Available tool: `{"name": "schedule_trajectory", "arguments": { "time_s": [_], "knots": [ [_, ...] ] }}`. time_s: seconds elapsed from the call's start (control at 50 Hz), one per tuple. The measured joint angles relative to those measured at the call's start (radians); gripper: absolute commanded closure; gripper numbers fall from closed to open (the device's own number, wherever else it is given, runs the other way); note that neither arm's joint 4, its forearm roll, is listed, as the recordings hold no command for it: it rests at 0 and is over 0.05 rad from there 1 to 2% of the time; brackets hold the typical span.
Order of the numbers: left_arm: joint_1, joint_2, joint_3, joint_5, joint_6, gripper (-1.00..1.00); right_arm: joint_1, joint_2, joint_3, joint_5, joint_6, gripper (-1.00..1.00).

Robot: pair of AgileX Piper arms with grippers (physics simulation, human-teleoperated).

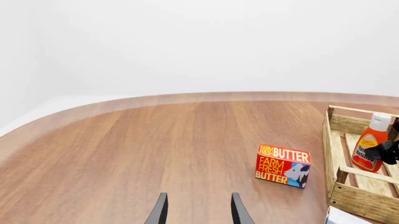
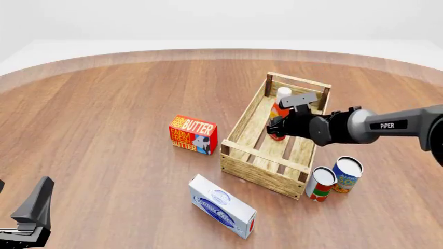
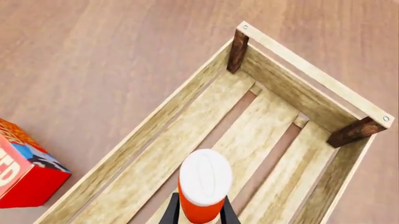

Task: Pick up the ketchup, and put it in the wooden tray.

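Left gripper (image 2: 31, 215) is parked at the near left edge of the table (image 2: 104, 119), fingers spread apart, nothing held. White-and-blue box (image 2: 221, 206) is seen lying flat just in front of the wooden tray (image 2: 260, 168). Two cans are stood upright side by side just off the tray's near right corner: red-and-white can (image 2: 320, 183) and blue can (image 2: 346, 175). Butter box (image 2: 193, 135) is stood on the table left of the tray, near but apart. Ketchup (image 2: 279, 111) is held upright, cap up, inside the tray's far half over the slats; contact with the floor cannot be told. Right gripper (image 2: 278, 126) is closed on the bottle's lower body, dark fingers (image 3: 173, 212) pressed against both sides below the cap
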Motion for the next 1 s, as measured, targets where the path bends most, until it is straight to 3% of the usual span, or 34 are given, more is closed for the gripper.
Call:
{"name": "schedule_trajectory", "arguments": {
  "time_s": [0.06,0.08,0.56,1.0],
  "knots": [
    [0.0,0.0,0.0,0.0,0.0,-1.0,0.0,0.0,-0.002,0.002,0.001,1.0],
    [0.0,0.0,0.0,0.0,0.0,-1.0,0.0,0.0,-0.002,0.003,0.001,-1.0],
    [0.0,0.0,0.0,0.0,0.0,-1.0,-0.005,0.012,-0.002,0.02,0.009,-1.0],
    [0.0,0.0,0.0,0.0,0.0,-1.0,-0.002,-0.115,0.0,0.081,-0.027,-1.0]
  ]
}}
